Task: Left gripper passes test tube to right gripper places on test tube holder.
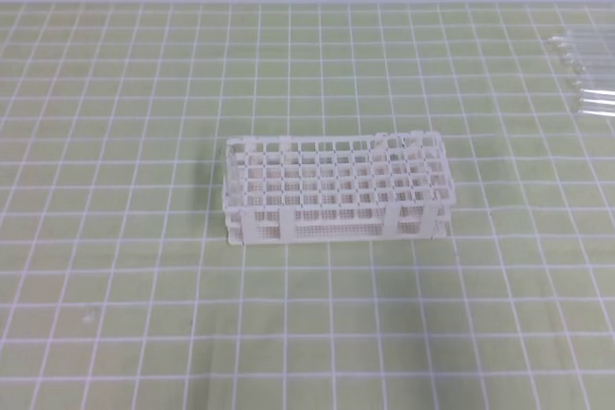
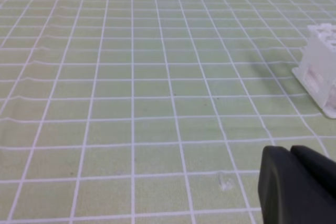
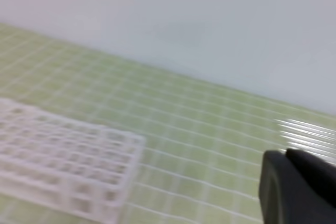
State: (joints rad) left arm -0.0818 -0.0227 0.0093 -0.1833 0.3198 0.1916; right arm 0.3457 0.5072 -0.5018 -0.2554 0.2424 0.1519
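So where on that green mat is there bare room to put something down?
Bare mat lies all around the rack: wide on its left, in front, and behind toward the wall. Only the far right corner is crowded, with loose tubes.

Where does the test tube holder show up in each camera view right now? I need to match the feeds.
Exterior high: the test tube holder stands at the centre of the picture on the green grid mat.
Left wrist: only one end of it shows, at the right edge.
Right wrist: lower left, blurred.
Shared landmark: the mat's white grid lines run under the holder in all three views.
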